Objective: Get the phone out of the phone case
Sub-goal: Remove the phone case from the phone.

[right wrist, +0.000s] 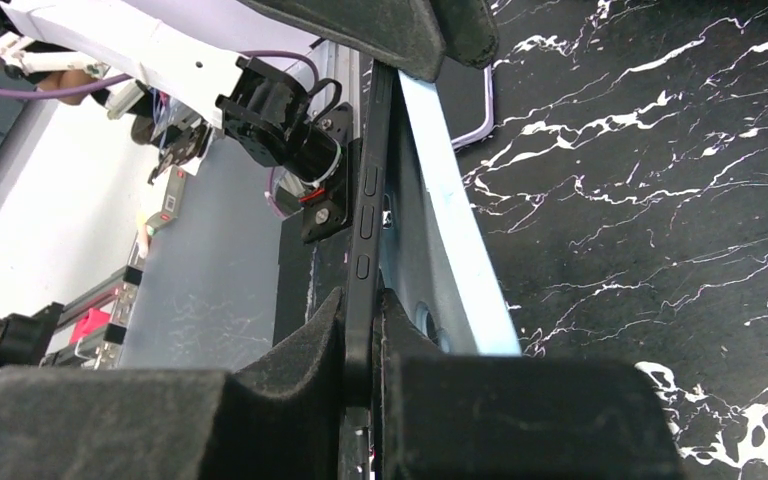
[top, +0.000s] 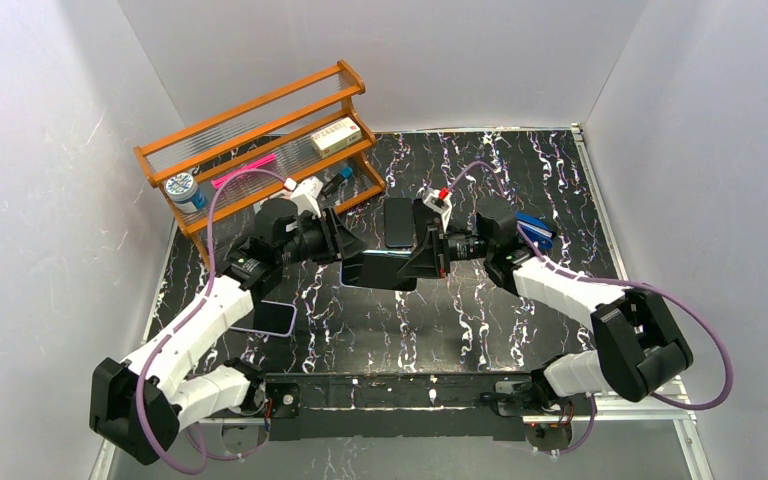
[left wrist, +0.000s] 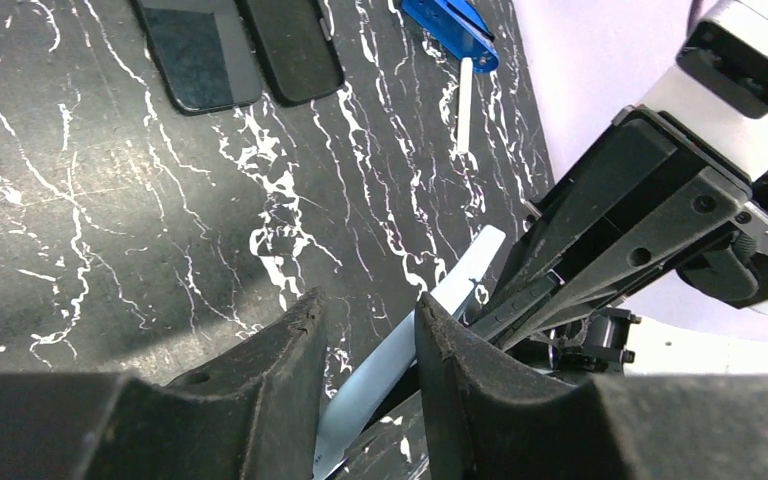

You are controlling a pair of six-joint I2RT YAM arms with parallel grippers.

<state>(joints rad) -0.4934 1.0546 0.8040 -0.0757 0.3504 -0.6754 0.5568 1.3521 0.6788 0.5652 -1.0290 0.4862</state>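
The black phone is held above the middle of the table between both grippers. My right gripper is shut on its thin button edge, the pads pressing both faces. The light blue phone case has peeled away from the phone at the right gripper's end and still meets it at the far end. My left gripper has its jaws around the case's edge, which lies slanted between the fingers. The left gripper also shows in the top view.
A wooden rack with small items stands at the back left. Two dark phones lie flat behind the grippers. A purple-edged phone lies at the front left. A blue tool and a white stick lie on the right.
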